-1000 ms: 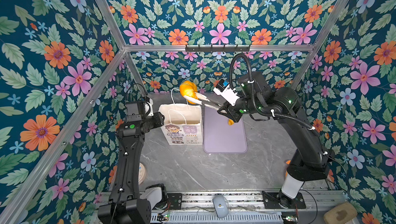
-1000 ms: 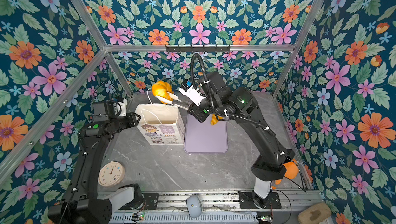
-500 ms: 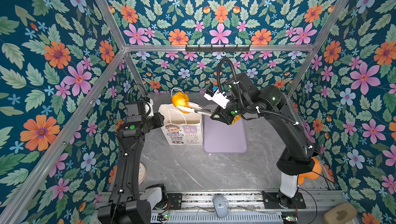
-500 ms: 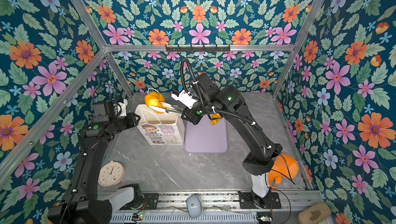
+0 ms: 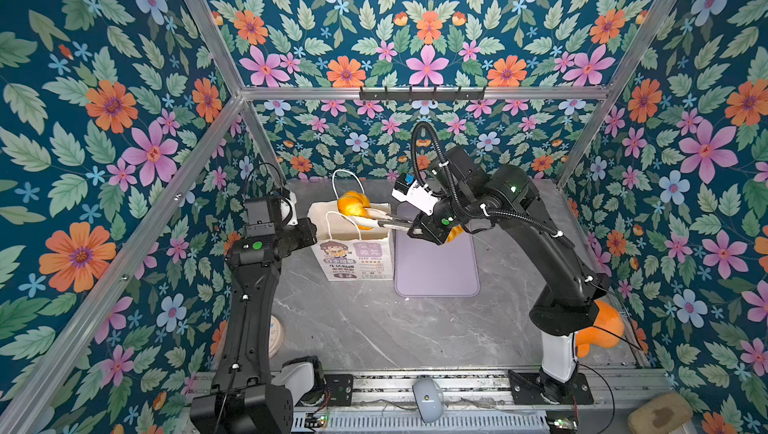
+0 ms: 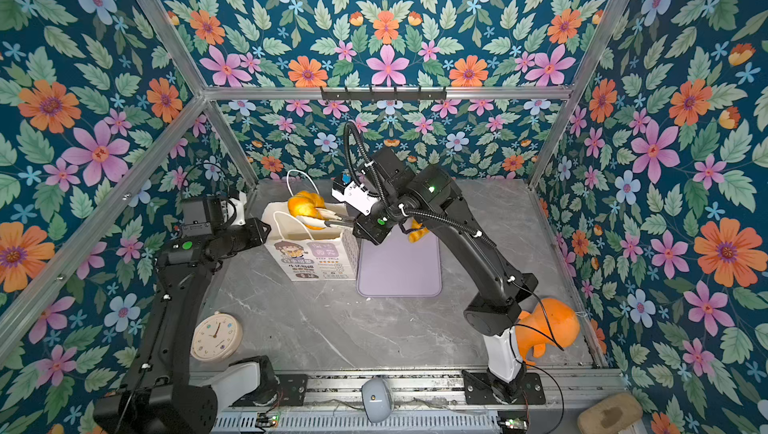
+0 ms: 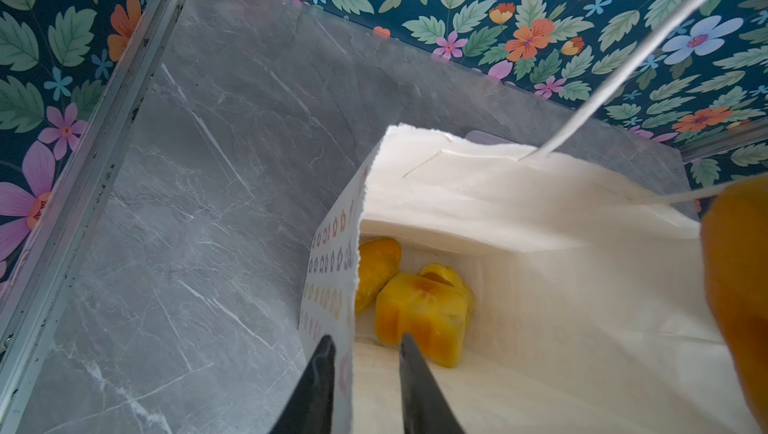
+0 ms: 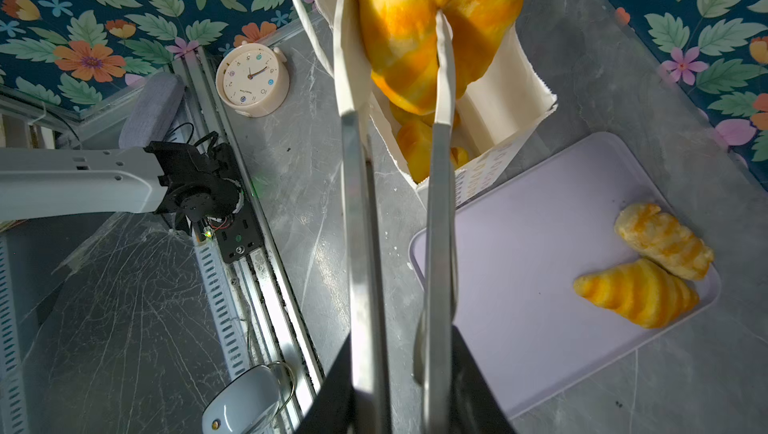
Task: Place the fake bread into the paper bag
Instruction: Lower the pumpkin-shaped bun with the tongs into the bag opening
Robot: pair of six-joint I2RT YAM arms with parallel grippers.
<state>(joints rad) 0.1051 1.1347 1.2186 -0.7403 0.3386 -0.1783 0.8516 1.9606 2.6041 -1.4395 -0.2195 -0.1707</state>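
Top views: right tool [image 5: 368,218], clamped on a croissant [image 5: 352,204], has lowered it over the mouth of the bag [image 5: 353,259], with the left tool [image 7: 365,342] narrowed astride its wall, not yet shut; a drop looks next.

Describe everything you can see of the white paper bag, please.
The paper bag stands upright and open on the grey table, beside a lilac tray. It is white paper with a zigzag rim, two white cord handles, a printed cartoon girl and a lilac panel on its front. Toy breads lie at its bottom. The left end effector straddles one side wall, jaws apart; a croissant hangs over its mouth.
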